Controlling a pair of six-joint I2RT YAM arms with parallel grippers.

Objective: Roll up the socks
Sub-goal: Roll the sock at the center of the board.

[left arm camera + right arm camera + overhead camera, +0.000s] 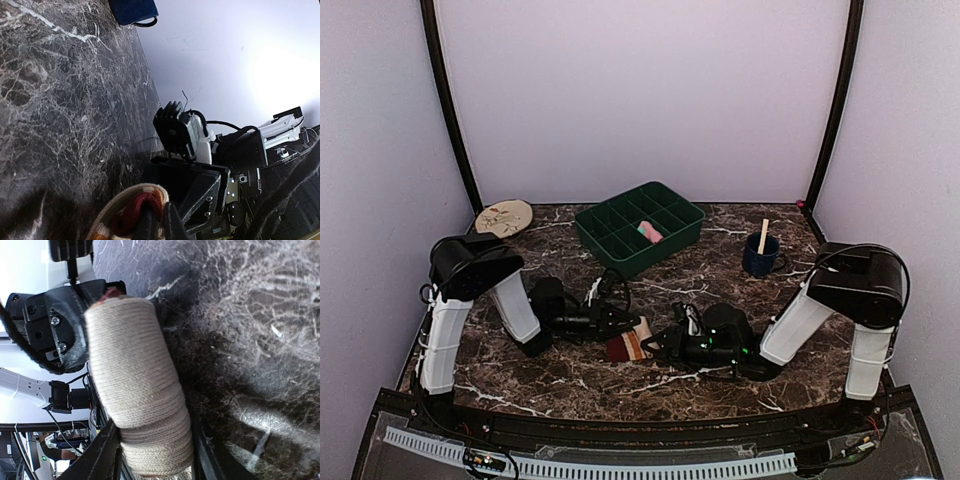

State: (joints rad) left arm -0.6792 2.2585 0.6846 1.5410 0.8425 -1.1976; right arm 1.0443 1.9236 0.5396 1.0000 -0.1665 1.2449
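Rolled beige sock point(135, 370) pinched by left pincer point(160, 224), straddled by right pincer point(157, 445)

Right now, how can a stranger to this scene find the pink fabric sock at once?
On the dark marble table, look at the far middle for the green plastic divided tray. The pink fabric sock with teal patches lies in one of its compartments. It alone is pink; the beige striped fabric sock lies nearer the front, outside the tray.

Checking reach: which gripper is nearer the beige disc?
Left. The left gripper is diagonally right of the disc, at the sock; the right gripper is beyond the sock, farther right.
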